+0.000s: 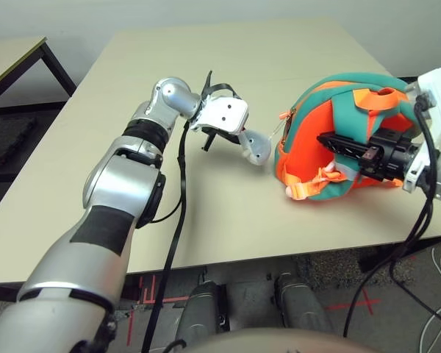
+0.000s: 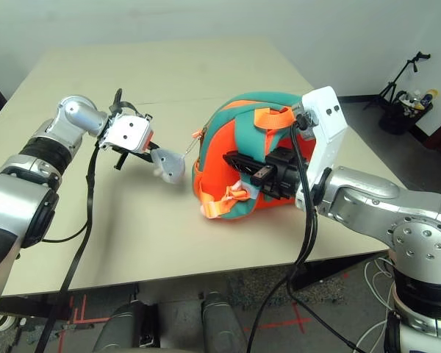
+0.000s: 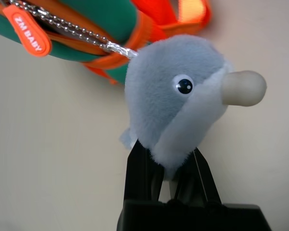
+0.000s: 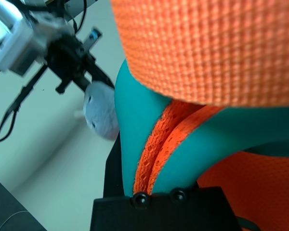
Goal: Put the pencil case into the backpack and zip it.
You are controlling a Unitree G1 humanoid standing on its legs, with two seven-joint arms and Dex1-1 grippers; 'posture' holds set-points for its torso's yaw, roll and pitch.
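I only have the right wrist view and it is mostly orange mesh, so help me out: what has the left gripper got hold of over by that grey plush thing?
Observer: The left gripper is shut on the base of the plush dolphin, one finger on each side.
Operator: Is the plush tied to the bag?
Observer: Yes, a bead chain runs from it to the backpack, ending by an orange tag.
Operator: And how does the bag sit?
Observer: It lies on the table, strap side facing the right gripper, which is clamped on it there.
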